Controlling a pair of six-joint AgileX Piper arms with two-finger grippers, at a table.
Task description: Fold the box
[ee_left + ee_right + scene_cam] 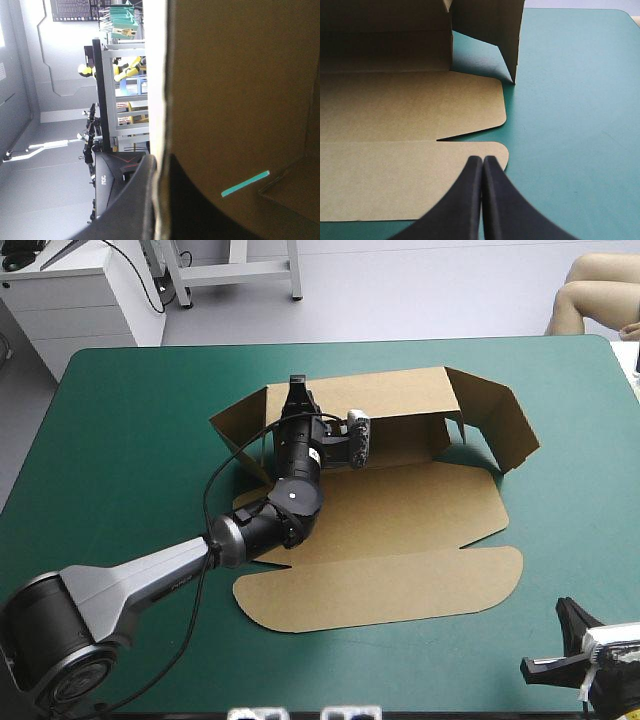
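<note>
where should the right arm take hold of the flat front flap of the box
Probably at the rounded right end of the near flap, coming in low from the right edge of the teal-green cover. The flap lies flat there, and that end is closest to the right gripper, whose jaws are shut and must open first.

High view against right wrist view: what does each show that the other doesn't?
Only the high view: the left hand at the box's raised far wall, and the box's whole outline, including its left side flap. Only the right wrist view: a close look at the right hand's black fingers shut into one point, aimed toward the near flap's rounded corner. Both: the flat brown base, the raised right wall and the teal-green cover.
</note>
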